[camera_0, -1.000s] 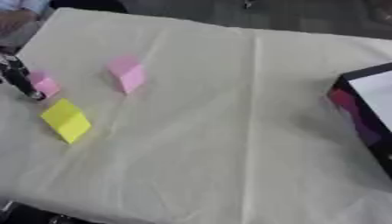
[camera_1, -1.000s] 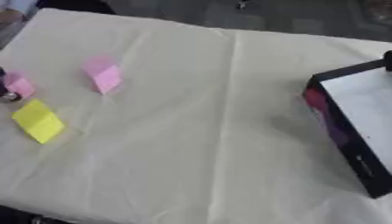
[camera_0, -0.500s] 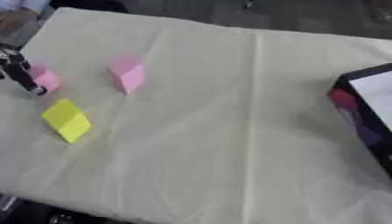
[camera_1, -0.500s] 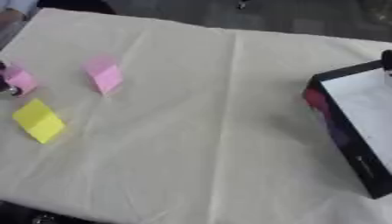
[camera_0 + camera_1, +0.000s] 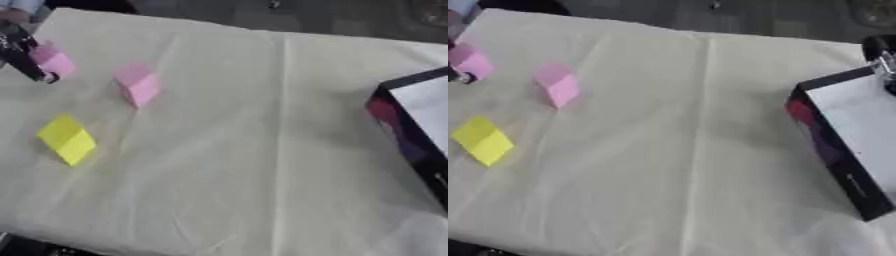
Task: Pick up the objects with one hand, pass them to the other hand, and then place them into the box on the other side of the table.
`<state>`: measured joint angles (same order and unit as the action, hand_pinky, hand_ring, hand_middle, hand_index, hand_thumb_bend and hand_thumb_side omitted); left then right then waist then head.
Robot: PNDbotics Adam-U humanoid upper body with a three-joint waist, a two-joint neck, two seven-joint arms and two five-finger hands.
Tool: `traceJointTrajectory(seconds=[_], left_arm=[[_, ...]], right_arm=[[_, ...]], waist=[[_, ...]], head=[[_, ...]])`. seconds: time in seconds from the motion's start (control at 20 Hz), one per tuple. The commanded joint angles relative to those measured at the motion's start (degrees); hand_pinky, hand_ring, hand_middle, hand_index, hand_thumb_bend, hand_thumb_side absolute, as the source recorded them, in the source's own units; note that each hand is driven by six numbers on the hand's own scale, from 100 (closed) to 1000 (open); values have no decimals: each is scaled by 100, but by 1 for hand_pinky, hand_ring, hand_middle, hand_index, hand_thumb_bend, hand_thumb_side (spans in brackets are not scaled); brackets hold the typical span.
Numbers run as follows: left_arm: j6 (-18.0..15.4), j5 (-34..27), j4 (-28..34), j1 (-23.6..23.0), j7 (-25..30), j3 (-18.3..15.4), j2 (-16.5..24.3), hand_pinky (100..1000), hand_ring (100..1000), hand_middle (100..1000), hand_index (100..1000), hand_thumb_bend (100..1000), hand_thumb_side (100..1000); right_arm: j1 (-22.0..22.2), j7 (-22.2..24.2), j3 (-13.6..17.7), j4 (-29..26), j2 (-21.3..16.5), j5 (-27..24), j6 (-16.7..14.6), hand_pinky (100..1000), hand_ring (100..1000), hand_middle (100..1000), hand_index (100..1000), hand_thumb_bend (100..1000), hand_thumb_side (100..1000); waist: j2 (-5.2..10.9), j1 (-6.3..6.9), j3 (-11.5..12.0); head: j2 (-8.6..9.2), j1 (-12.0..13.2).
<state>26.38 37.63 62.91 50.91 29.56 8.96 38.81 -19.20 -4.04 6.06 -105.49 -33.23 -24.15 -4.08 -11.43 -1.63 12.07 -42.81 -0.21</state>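
Observation:
At the far left, my left hand [image 5: 21,54] is shut on a small pink block [image 5: 54,61], held a little above the cloth; only dark fingers show at the view's edge. A second pink block [image 5: 138,85] stands on the cloth to its right. In front of the hand lies a yellow block [image 5: 67,139]. The black box [image 5: 833,150] with a white inside sits at the right edge. A dark and silver part of my right hand [image 5: 882,56] shows just above the box's far corner.
A cream cloth [image 5: 236,150] with creases covers the table. Its front edge runs along the bottom left of the view, and dark floor lies beyond the far edge.
My left hand has risen and moved toward the far side with the small pink block in it. The other pink block, the yellow block and the box have stayed put.

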Motion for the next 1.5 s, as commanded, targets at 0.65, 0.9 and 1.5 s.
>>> traceJointTrajectory(seconds=[0.65, 0.9, 1.5], left_arm=[[-656, -1455, 1630, -468, -932, 307, -265, 800, 608, 553, 397, 185, 122], [-1013, -1684, 1813, -659, -1246, 432, -651, 789, 589, 539, 386, 173, 125], [-1542, -1144, 1930, -883, -2109, 725, -1555, 776, 570, 520, 371, 177, 109]], right_arm=[[-2248, 1315, -1277, -850, -837, 156, 1222, 812, 720, 902, 887, 362, 236], [-3068, 2050, -1833, -635, -635, 708, 1385, 818, 741, 907, 895, 497, 256], [-4009, 3317, -2703, -52, 662, 1653, 1334, 821, 750, 898, 892, 587, 256]], waist=[[315, -137, 7], [386, -165, -23], [441, -204, -56]], head=[[-127, -422], [-131, -479], [-131, -666]])
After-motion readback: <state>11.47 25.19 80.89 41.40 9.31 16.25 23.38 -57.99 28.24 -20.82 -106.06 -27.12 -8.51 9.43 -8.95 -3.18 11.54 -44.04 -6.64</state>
